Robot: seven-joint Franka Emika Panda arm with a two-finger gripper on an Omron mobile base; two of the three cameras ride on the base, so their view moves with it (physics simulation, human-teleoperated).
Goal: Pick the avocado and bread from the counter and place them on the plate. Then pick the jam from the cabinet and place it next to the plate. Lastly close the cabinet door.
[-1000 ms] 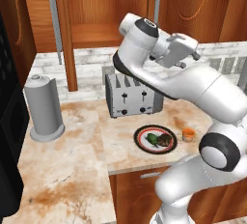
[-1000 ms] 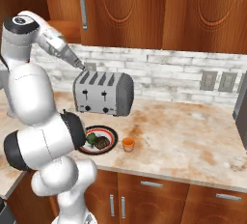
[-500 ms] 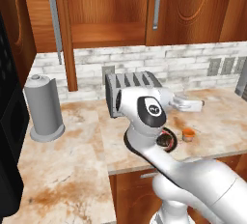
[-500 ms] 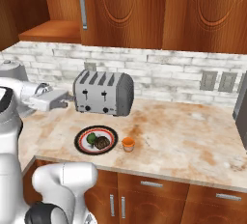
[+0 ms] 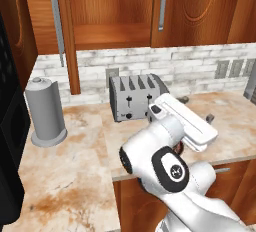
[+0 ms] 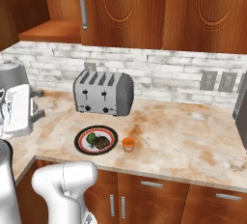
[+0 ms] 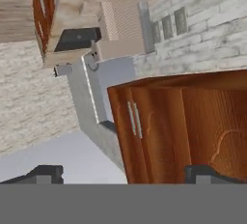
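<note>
Kitchen scene with only the door-closing step left to do. The plate [image 6: 79,141] lies on the counter [image 6: 183,141] in front of the toaster [image 6: 102,92]; the avocado [image 6: 91,138] and the bread [image 6: 101,143] rest on it, touching or nearly touching each other. The jam [image 6: 128,144] stands upright on the counter just beside the plate's right rim.

The cabinet door [image 5: 64,31] stands swung out, edge-on to the left base camera, exposing a bare shelf [image 5: 112,36]. Its long axis is vertical; its panel faces sideways along the wall, and its long silver bar handle [image 5: 55,21] runs parallel to that axis.

The gripper [image 7: 125,172] is fully open and holds nothing; its finger tips [image 7: 46,172] point at distant closed cabinets, with the hand rolled so that the room appears tilted. In the base views the arm [image 5: 170,141] is folded low over the counter edge, well apart from the door.

Hazards, as judged: the folded arm may sweep the jam or plate while rising; a push near the hinge or off the door's edge may slip or leave the door ajar; the elbow passes close to the toaster.
</note>
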